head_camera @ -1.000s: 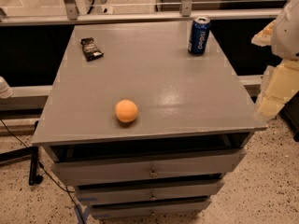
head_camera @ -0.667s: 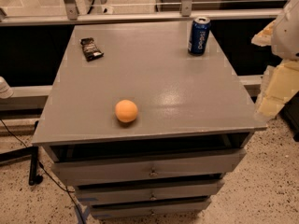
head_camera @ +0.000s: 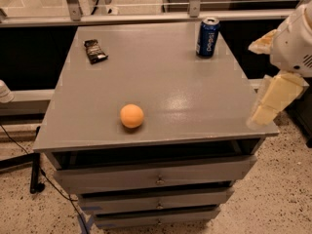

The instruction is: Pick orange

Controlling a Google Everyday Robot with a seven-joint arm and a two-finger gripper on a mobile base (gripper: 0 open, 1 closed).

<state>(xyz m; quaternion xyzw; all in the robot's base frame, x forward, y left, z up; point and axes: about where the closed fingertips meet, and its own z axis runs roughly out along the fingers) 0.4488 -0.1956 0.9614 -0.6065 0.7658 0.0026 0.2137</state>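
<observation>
The orange is a small pale orange ball resting on the grey cabinet top, near its front edge and left of centre. My gripper hangs at the right edge of the camera view, over the cabinet's right side and well to the right of the orange. Its two pale yellow fingers stand apart with nothing between them. A white arm housing sits behind them.
A blue soda can stands upright at the back right of the top. A dark snack packet lies at the back left. Drawers sit below the front edge. A metal rail runs behind.
</observation>
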